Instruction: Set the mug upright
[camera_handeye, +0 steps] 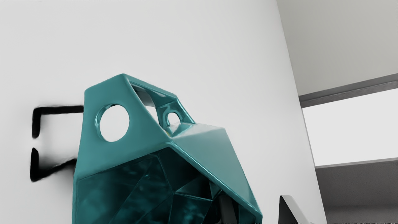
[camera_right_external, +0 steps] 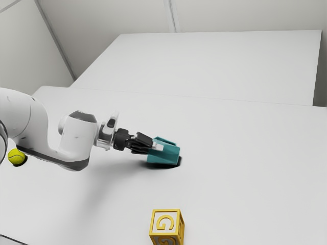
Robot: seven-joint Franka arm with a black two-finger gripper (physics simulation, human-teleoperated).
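The teal faceted mug (camera_right_external: 167,155) lies on its side on the white table (camera_right_external: 245,168), its open mouth toward my gripper (camera_handeye: 256,203) and its handle (camera_right_external: 166,141) uppermost. My claw is spread: one finger (camera_handeye: 228,209) reaches inside the mouth and the other (camera_handeye: 284,212) stands outside, with the wall between them and a gap at the outer one.

As I judge it, the job now is to take that wall and stand the mug on its base. I'd centre the wall before closing, then squeeze gently, since a slanted facet could roll the mug or let it slip. A little lift should give the base room while I tip my hand from near level to pointing down, bringing the mouth up. I'd release only with the base flat.

The yellow-edged letter block (camera_right_external: 166,224) carries a readable "G". The tennis ball (camera_right_external: 16,156) sits near the arm; I can read no brand on it or the mug.
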